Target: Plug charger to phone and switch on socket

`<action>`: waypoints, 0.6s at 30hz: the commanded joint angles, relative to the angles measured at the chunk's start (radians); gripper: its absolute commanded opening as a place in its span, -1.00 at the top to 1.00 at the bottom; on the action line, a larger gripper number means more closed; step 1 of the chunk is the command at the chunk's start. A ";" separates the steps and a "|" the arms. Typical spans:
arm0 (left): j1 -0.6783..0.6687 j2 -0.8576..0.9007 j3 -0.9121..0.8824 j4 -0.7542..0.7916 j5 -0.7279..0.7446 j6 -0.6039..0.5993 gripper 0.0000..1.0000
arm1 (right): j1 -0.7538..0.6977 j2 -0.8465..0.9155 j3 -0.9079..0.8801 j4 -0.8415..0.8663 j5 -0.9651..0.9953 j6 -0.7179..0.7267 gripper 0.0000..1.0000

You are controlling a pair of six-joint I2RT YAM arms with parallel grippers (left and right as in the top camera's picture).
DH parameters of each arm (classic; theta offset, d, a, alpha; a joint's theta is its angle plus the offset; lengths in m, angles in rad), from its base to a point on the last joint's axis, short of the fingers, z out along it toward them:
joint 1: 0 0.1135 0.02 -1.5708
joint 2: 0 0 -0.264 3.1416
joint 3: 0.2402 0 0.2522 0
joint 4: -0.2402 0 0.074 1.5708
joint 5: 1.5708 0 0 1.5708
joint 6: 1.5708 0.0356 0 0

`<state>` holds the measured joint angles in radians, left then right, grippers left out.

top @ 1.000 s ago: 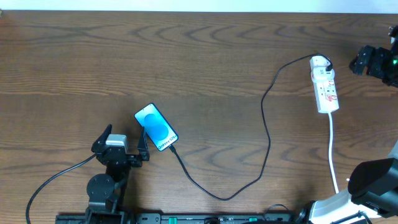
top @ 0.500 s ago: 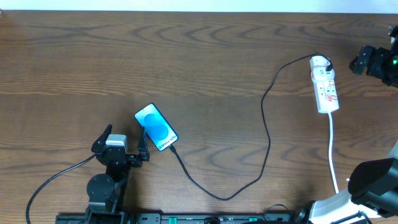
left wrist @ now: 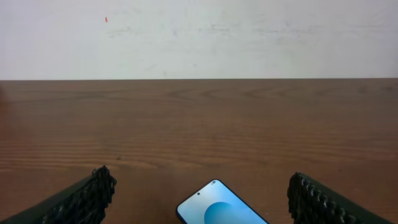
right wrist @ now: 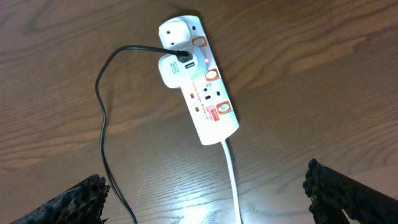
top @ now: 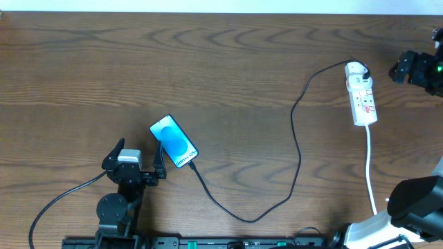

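The phone (top: 174, 141) lies face up and slanted on the wooden table, its blue screen lit; its top end (left wrist: 217, 208) shows low in the left wrist view. My left gripper (top: 136, 156) stands open just left of it, fingers (left wrist: 87, 196) wide apart. The charger (top: 296, 138), a thin black cable, runs from the phone's lower end in a loop up to a white adapter (right wrist: 173, 68) in the socket (top: 362, 93). The socket (right wrist: 199, 81) shows red switch marks. My right gripper (right wrist: 205, 180) hovers open to the right of the socket, holding nothing.
The socket's white cord (top: 372, 173) runs toward the table's front edge. My right arm (top: 415, 68) sits at the far right edge. A thicker black robot cable (top: 59, 197) trails left of the left arm's base. A pale wall (left wrist: 199, 37) stands beyond the table.
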<state>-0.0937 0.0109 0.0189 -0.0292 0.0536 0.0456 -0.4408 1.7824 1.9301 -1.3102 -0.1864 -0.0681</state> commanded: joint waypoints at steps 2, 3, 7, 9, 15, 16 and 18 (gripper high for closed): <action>-0.004 -0.007 -0.015 -0.038 0.009 0.003 -0.82 | -0.003 -0.020 0.019 0.000 -0.003 0.011 -0.99; -0.004 -0.007 -0.015 -0.038 0.009 0.003 -0.83 | -0.003 -0.020 0.019 0.000 -0.003 0.011 -0.99; -0.004 -0.007 -0.015 -0.038 0.009 0.003 -0.82 | -0.005 -0.021 0.019 0.000 -0.003 0.011 -0.98; -0.004 -0.007 -0.015 -0.038 0.009 0.003 -0.83 | -0.005 -0.023 0.019 0.000 -0.003 0.011 -0.98; -0.004 -0.007 -0.015 -0.038 0.009 0.002 -0.82 | -0.005 -0.064 0.019 0.019 0.010 -0.008 -0.99; -0.004 -0.007 -0.015 -0.038 0.009 0.003 -0.82 | -0.005 -0.073 0.018 0.019 0.009 -0.008 -0.99; -0.004 -0.007 -0.015 -0.038 0.009 0.003 -0.83 | -0.005 -0.092 0.018 0.020 0.008 -0.008 -0.98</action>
<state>-0.0937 0.0109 0.0189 -0.0292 0.0536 0.0456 -0.4408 1.7596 1.9301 -1.2919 -0.1841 -0.0692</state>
